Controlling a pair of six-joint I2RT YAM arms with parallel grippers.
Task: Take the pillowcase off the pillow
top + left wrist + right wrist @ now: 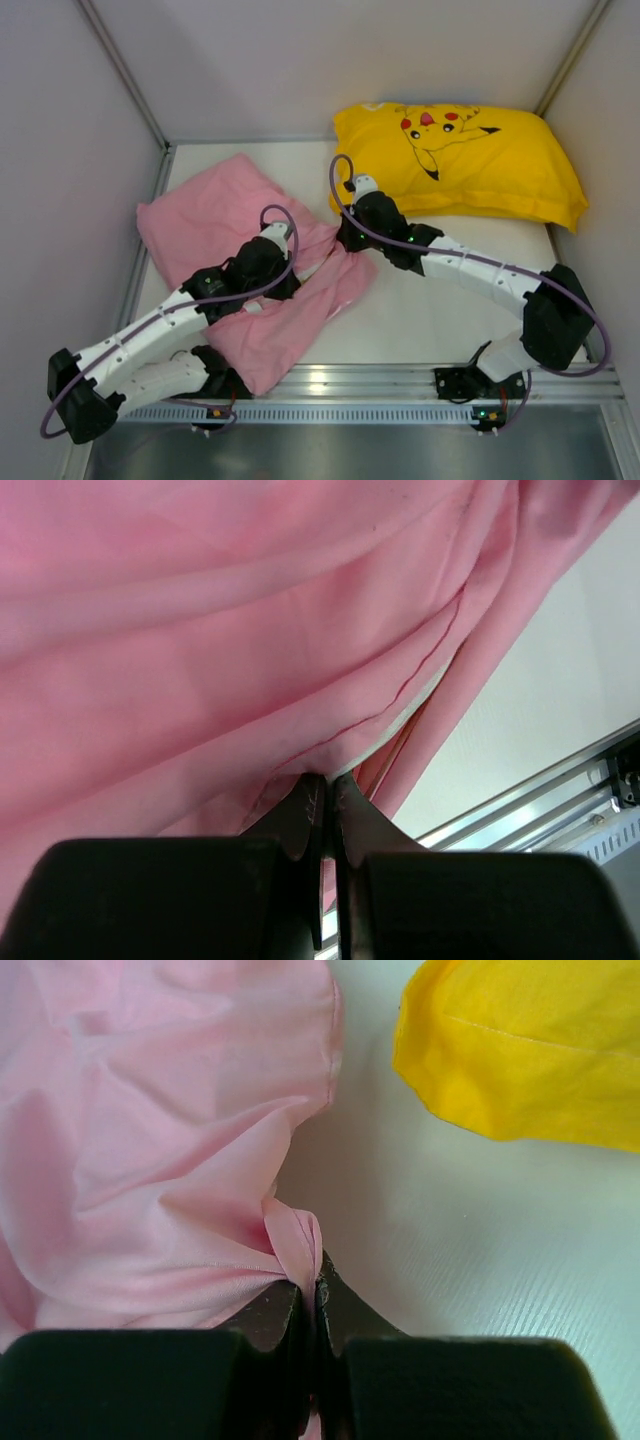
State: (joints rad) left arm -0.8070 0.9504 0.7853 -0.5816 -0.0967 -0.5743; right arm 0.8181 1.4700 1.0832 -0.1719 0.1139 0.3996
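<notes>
The pink pillowcase (215, 215) lies crumpled across the left half of the table and fills the left wrist view (250, 630). A thin pale strip of the pillow (400, 725) shows in a pink seam; the rest is hidden inside. My left gripper (295, 283) sits on the case's right side, and its tips (328, 778) are shut on pink cloth right beside that pale strip. My right gripper (347, 243) is at the case's right edge, and its tips (312, 1285) are shut on a small pinched fold of the pillowcase (130, 1110).
A yellow cartoon-print pillow (470, 160) lies at the back right, and its corner (520, 1050) is just beyond my right gripper. Bare white table (440, 300) separates them. A metal rail (400, 385) runs along the near edge, and walls close in on three sides.
</notes>
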